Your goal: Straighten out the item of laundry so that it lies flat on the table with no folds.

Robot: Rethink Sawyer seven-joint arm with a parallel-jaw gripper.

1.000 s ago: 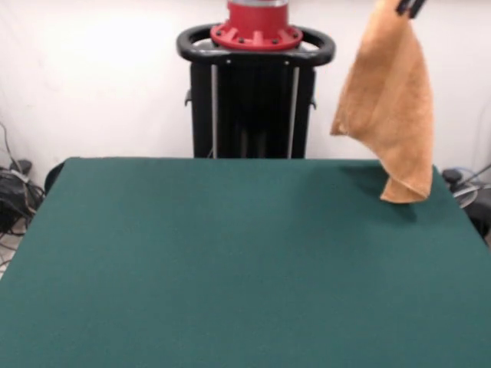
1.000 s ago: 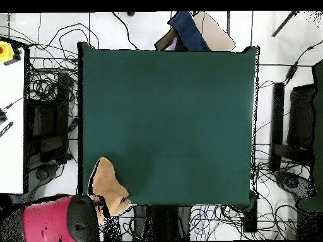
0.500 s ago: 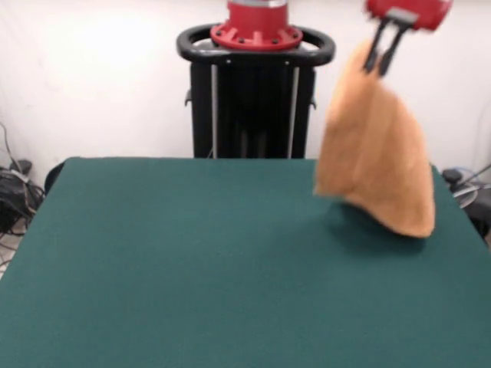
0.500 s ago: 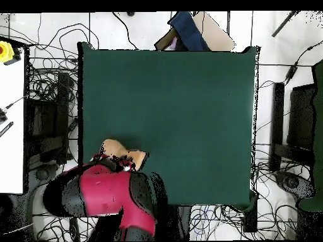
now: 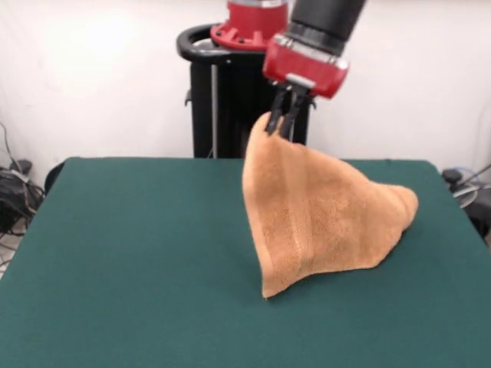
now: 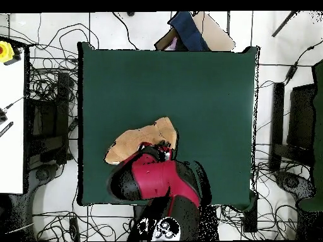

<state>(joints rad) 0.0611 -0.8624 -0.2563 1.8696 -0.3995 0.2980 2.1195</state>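
Tool [image 5: 281,123] closed, pinching top corner of towel [image 5: 322,218]. Towel held aloft by that corner so weight pulls folds out; cloth hangs directly below tool as tent-like drape. Lower edge touching worktop [image 5: 138,253] beneath tool, trailing part bunched out to one side. In overhead view, towel [image 6: 140,140] partly hidden under arm. Judged: not yet flat; draping by one corner likely chosen so remainder can be laid down progressively.

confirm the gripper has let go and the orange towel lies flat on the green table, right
Not right. In the front view the gripper is shut on one corner of the towel, holding it up in a peak; only its lower edges rest on the green table.
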